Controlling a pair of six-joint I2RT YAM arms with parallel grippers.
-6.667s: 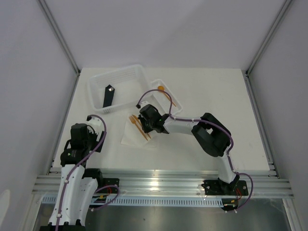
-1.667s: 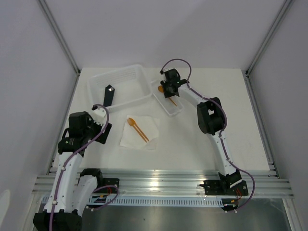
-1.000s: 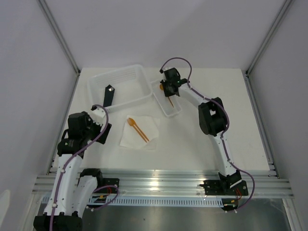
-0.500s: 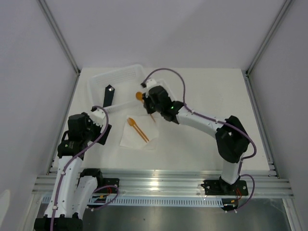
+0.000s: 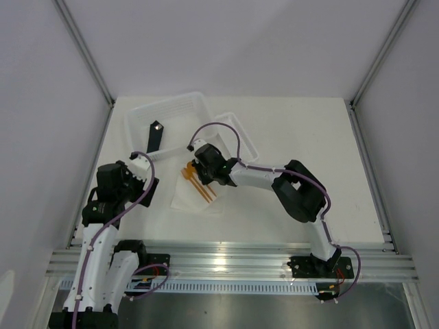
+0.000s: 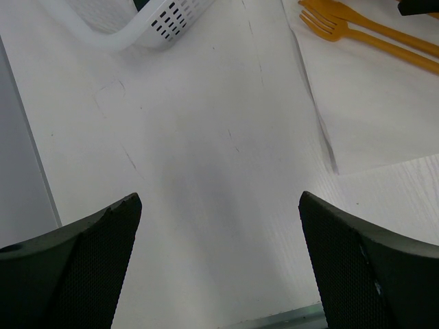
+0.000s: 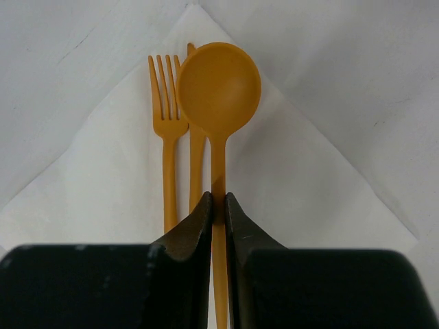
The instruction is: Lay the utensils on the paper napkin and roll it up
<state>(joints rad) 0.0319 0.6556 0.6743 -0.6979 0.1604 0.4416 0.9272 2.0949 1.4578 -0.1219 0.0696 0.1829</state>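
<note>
The white paper napkin (image 5: 194, 197) lies on the table left of centre; it also shows in the right wrist view (image 7: 309, 199) and the left wrist view (image 6: 363, 116). An orange fork (image 7: 167, 130) and a slim orange stick (image 7: 197, 154) lie side by side on it. My right gripper (image 7: 218, 205) is shut on the handle of the orange spoon (image 7: 219, 86) and holds it over the napkin, right beside the other two utensils (image 5: 195, 180). My left gripper (image 6: 219, 267) is open and empty over bare table left of the napkin.
A large white slotted tray (image 5: 185, 110) at the back holds a black flat bar (image 5: 155, 135). A smaller white tray (image 5: 247, 137) stands to its right. The table's left edge (image 6: 27, 157) is close to my left gripper.
My right gripper took the spoon from the small tray and carried it left and toward me, over the napkin. My left arm has moved a little and risen.
</note>
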